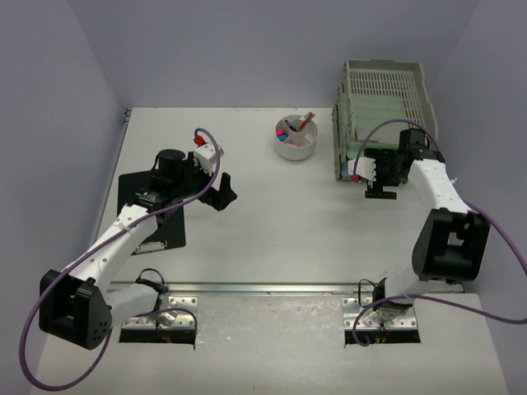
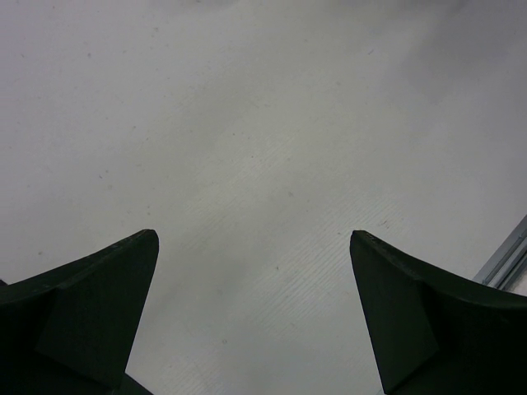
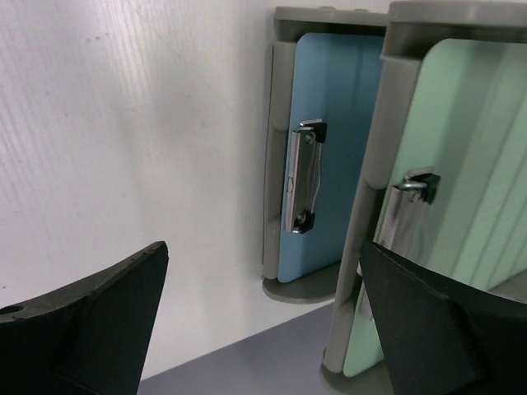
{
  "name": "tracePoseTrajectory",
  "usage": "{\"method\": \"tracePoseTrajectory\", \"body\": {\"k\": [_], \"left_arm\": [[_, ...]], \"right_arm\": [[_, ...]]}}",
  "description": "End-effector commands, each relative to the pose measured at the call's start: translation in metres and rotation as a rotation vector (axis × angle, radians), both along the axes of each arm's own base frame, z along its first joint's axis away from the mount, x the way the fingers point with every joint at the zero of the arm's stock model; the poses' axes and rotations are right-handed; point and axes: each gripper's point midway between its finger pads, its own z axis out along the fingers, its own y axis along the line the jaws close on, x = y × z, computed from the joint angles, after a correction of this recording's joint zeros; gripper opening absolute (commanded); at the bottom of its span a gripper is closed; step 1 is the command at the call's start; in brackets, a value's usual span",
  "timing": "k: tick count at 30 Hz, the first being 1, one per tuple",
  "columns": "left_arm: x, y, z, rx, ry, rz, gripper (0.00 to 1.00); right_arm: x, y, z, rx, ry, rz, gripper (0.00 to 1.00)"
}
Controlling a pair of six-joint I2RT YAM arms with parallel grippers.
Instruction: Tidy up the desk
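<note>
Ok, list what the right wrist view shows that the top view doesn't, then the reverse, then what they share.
Only the right wrist view: the metal clips on the blue clipboard in the trays and on the green clipboard.
Only the top view: the bowl, a black pad, the left arm.
Both: the trays, the desk, the open right hand.
</note>
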Motion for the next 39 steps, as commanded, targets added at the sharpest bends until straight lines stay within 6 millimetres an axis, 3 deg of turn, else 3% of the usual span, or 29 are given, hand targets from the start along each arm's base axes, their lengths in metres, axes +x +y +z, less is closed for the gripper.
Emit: {"method": "tracePoseTrajectory", "body": {"k": [1,6,8,11,15,20,25,28,31,35,39], "left_arm": [[0.002,0.009,0.009,0.001,-0.034,0.056,1.0],[0.004,0.043,-0.016,0.165,0.0,0.183,1.0],[-0.008,0.052,-0.038,0.276,0.055,0.114,1.0],[-0.032,0.083,-0.077,0.45,0.143,0.002,0.97],[-0.062,0.12,-0.114,0.55,0.239,-0.096,0.91],[-0.083,0.185,-0.13,0.658,0.276,-0.193,0.8],[-0.092,0.226,-0.138,0.744,0.277,-0.241,0.77],[-0.091,0.242,-0.144,0.79,0.221,-0.287,0.78],[-0.102,0.251,-0.162,0.833,0.174,-0.383,0.77],[-0.124,0.237,-0.183,0.809,0.154,-0.541,0.76],[-0.122,0.225,-0.188,0.774,0.091,-0.573,0.75]], "right_arm": [[-0.021,0.018,0.037,0.054,-0.056,0.044,0.99],[-0.051,0.035,0.057,0.09,-0.084,0.083,0.99],[-0.063,0.044,0.058,0.112,-0.085,0.098,0.99],[-0.077,0.058,0.051,0.148,-0.047,0.091,0.99],[-0.088,0.074,0.046,0.188,-0.001,0.076,0.99],[-0.098,0.09,0.036,0.237,0.051,0.048,0.99],[-0.099,0.102,0.027,0.269,0.069,0.05,0.99],[-0.1,0.105,0.026,0.285,0.074,0.044,0.99],[-0.104,0.108,0.026,0.311,0.08,0.047,0.99],[-0.107,0.11,0.025,0.318,0.069,0.053,0.99],[-0.11,0.11,0.022,0.318,0.069,0.056,0.99]]}}
